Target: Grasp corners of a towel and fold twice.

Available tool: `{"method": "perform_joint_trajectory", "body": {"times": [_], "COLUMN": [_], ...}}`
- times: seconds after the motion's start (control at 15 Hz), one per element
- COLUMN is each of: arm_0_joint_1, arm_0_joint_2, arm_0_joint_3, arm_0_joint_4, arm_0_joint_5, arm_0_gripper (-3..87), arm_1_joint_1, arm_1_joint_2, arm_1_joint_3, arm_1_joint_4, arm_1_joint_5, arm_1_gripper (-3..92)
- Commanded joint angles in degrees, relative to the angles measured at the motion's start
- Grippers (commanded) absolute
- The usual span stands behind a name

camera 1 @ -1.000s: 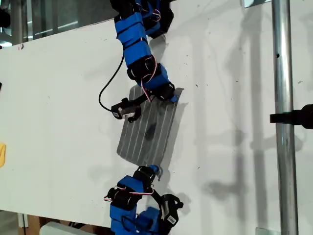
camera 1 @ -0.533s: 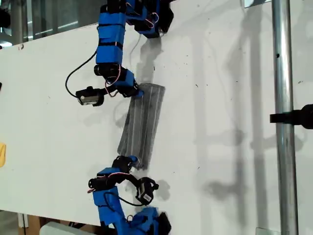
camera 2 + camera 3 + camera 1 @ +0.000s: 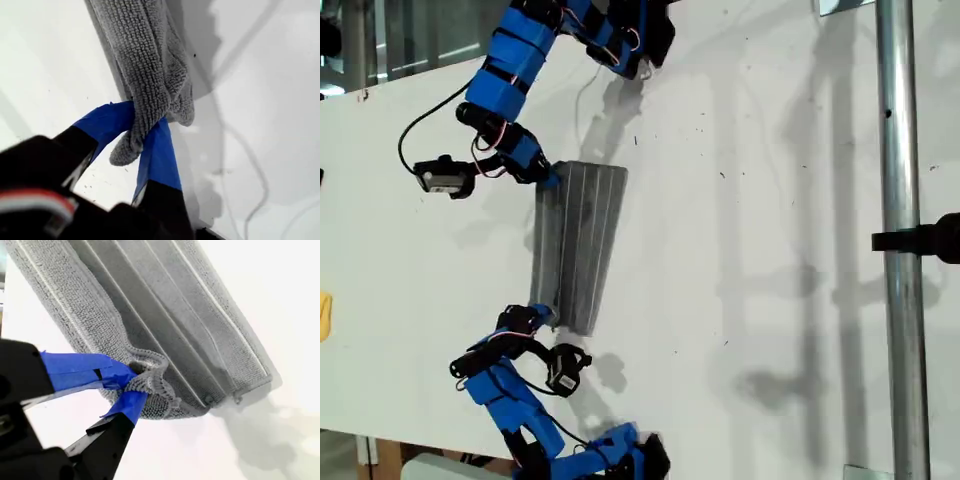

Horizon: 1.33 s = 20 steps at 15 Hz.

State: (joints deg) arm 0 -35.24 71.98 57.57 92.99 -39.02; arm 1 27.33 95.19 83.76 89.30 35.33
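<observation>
The towel (image 3: 575,245) lies on the white table (image 3: 750,200) as a narrow grey striped strip, folded lengthwise. At its far end in the exterior view, my first gripper (image 3: 545,178) is shut on a corner. The first wrist view shows the blue-taped jaws of my first gripper (image 3: 137,135) pinching the bunched cloth of the towel (image 3: 145,60). At the near end, my second gripper (image 3: 542,318) is shut on another corner. In the second wrist view my second gripper (image 3: 135,382) clamps the towel's (image 3: 165,315) rumpled corner (image 3: 155,377), with the layers stacked beyond it.
A metal pole (image 3: 900,240) with a black clamp (image 3: 925,240) stands at the exterior view's right. A small yellow object (image 3: 324,315) sits at that view's left edge. A black cable (image 3: 420,130) loops from the upper arm.
Both grippers have swung toward the exterior view's left, carrying the towel's edge over itself. The towel went from a wide sheet to a narrow folded strip and shifted left.
</observation>
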Motion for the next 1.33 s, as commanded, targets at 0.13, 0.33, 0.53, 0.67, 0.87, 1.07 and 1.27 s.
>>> {"method": "perform_joint_trajectory", "body": {"times": [0.13, 0.33, 0.53, 0.67, 0.87, 1.07, 1.27], "arm_0_joint_1": [4.48, 8.0, 9.4, 8.44, 3.16, -1.05, -2.37], "arm_0_joint_2": [2.99, 2.64, 1.05, 0.62, -3.34, -5.98, -4.83], "arm_0_joint_3": [9.76, 15.91, 17.49, 19.51, 20.57, 19.6, 16.17], "arm_0_joint_4": [-2.9, -6.68, -7.21, -8.96, -11.51, -11.43, -5.36], "arm_0_joint_5": [-4.75, -8.61, -10.99, -11.43, -9.4, -7.38, -7.73], "arm_0_gripper": [-2.9, -2.8, -2.2, -1.0, -0.7, 7.0, 17.0], "arm_1_joint_1": [-12.3, -14.94, -12.57, -10.2, -6.5, -4.48, -3.87], "arm_1_joint_2": [-5.71, -10.72, -10.46, -10.2, -10.2, -9.14, -5.27], "arm_1_joint_3": [5.36, 11.07, 15.91, 17.75, 19.25, 19.34, 19.51], "arm_1_joint_4": [-5.54, -9.4, -10.46, -11.07, -13.54, -13.1, -9.32], "arm_1_joint_5": [11.6, 17.31, 17.67, 16.88, 14.68, 13.1, 12.74], "arm_1_gripper": [-0.2, -0.2, -0.2, -0.2, -0.2, -0.2, 14.8]}}
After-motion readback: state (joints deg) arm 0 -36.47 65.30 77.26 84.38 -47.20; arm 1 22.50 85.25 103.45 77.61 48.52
